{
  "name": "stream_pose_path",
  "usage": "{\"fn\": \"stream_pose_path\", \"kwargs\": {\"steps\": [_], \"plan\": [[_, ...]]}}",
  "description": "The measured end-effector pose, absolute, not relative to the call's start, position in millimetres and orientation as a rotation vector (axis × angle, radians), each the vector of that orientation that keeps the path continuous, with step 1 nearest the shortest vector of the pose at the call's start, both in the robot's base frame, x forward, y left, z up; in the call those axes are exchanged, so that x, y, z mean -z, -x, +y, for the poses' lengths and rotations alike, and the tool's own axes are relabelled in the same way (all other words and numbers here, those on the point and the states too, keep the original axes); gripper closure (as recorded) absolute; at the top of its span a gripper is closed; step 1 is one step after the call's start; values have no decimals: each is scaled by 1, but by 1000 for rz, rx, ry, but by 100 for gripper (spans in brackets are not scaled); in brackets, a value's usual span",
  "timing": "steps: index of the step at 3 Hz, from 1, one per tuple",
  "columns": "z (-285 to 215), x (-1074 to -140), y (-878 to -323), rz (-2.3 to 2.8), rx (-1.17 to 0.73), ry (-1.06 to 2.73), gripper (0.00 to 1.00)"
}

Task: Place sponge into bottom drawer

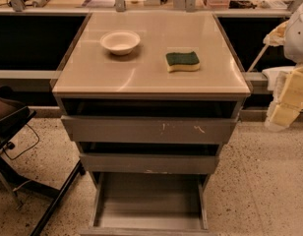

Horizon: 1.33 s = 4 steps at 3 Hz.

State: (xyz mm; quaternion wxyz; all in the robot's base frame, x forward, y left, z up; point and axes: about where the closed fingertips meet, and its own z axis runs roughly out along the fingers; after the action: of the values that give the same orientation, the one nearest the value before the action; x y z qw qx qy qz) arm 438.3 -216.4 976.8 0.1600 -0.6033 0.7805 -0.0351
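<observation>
Cabinet top point(117, 75): sponge point(182, 61) well apart from gripper point(284, 113) at right edge, state unclear.

warm amber light falls from above onto the cabinet top point(151, 80), which gives back a soft pale sheen across its middle; the bowl point(120, 42) throws a short shadow toward the camera, the sponge point(182, 61) only a thin dark rim at its base; the gaps above the two upper drawers point(149, 130) are nearly black; the bottom drawer point(149, 200) lies in dim, even grey shade; the gripper point(283, 113), at the right edge beside the cabinet, is lit bright cream-yellow; the speckled floor point(269, 181) shows no glare
</observation>
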Motion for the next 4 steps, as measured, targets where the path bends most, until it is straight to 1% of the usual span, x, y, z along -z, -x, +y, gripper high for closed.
{"fn": "stream_pose_path", "kwargs": {"steps": [1,2,3,4], "plan": [[-211,-978,-446,2212,107,1732,0],[-179,-975,-488,2153,95,1779,0],[-132,-980,-542,2059,71,1803,0],[-132,-980,-542,2059,70,1803,0]]}}
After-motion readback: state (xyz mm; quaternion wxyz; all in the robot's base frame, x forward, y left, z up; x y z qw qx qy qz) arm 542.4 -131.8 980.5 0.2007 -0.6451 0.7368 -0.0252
